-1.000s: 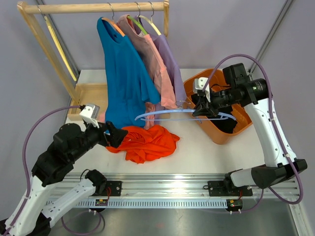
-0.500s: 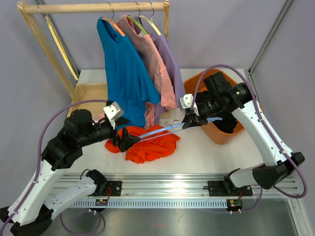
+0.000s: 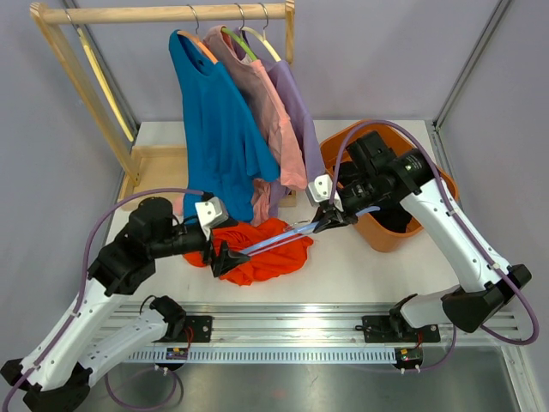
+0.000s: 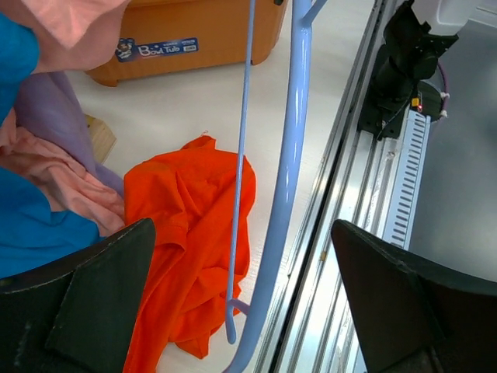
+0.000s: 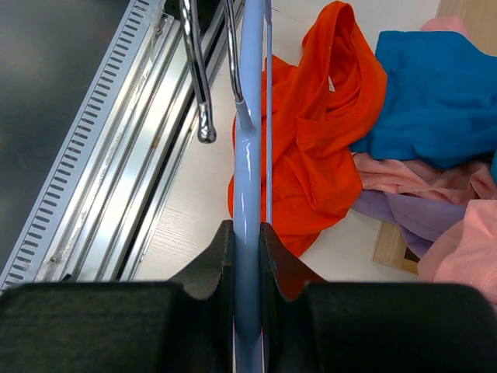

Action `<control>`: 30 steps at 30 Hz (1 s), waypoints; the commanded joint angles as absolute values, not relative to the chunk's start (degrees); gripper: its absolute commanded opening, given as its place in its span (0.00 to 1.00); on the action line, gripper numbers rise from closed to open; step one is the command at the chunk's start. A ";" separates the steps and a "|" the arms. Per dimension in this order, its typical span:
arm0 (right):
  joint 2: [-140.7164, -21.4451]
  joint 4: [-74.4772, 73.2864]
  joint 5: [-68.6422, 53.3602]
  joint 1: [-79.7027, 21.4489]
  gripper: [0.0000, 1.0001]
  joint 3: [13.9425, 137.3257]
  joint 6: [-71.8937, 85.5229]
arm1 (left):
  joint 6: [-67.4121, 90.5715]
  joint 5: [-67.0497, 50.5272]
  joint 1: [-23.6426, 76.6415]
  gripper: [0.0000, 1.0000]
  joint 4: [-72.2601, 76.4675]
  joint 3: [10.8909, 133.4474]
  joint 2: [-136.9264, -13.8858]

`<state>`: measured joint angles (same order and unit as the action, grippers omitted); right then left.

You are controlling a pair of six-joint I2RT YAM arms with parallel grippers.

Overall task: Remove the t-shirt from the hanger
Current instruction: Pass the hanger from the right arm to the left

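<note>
The orange t-shirt (image 3: 273, 254) lies crumpled on the table, off the hanger; it also shows in the left wrist view (image 4: 182, 233) and the right wrist view (image 5: 326, 132). The bare light-blue hanger (image 3: 287, 234) slants over it. My right gripper (image 3: 330, 217) is shut on the hanger's bar (image 5: 247, 155), with the metal hook (image 5: 198, 78) just beyond the jaws. My left gripper (image 3: 225, 254) is wide open at the hanger's lower left end. The blue bar (image 4: 291, 155) passes between its fingers (image 4: 85, 303) without touching them.
A wooden rack (image 3: 163, 12) at the back holds blue (image 3: 214, 129), pink (image 3: 270, 112) and purple (image 3: 296, 103) shirts on hangers. An orange bin (image 3: 386, 233) with dark contents stands at the right. A metal rail (image 3: 292, 330) runs along the front edge.
My right gripper has swung the hanger down and left from beside the bin to over the orange shirt. My left gripper has moved right to the hanger's lower end.
</note>
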<state>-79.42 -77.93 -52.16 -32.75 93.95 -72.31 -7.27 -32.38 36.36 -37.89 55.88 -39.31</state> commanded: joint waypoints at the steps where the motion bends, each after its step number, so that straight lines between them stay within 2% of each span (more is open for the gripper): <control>1: -77.08 -90.70 -55.54 -33.75 0.00 93.52 -75.50 | -10.02 -39.27 35.77 0.99 -34.72 57.31 -41.48; 7: -76.73 -89.91 -55.64 -34.10 0.00 93.25 -76.81 | -8.70 -53.15 35.33 0.93 -38.48 56.51 -46.22; 14: -76.38 -89.03 -55.81 -34.10 0.00 92.99 -78.22 | -10.63 -52.91 35.33 0.84 -41.92 56.07 -44.74; 18: -76.38 -88.68 -56.42 -34.10 0.00 93.34 -78.75 | -11.60 -50.46 35.33 0.62 -44.38 55.81 -44.74; 21: -76.64 -89.03 -56.95 -34.10 0.00 93.69 -79.27 | -11.69 -50.36 35.33 0.59 -43.69 55.28 -44.21; 30: -76.64 -88.42 -57.57 -34.28 0.00 93.69 -81.12 | -12.75 -52.20 35.33 0.37 -43.77 55.81 -45.79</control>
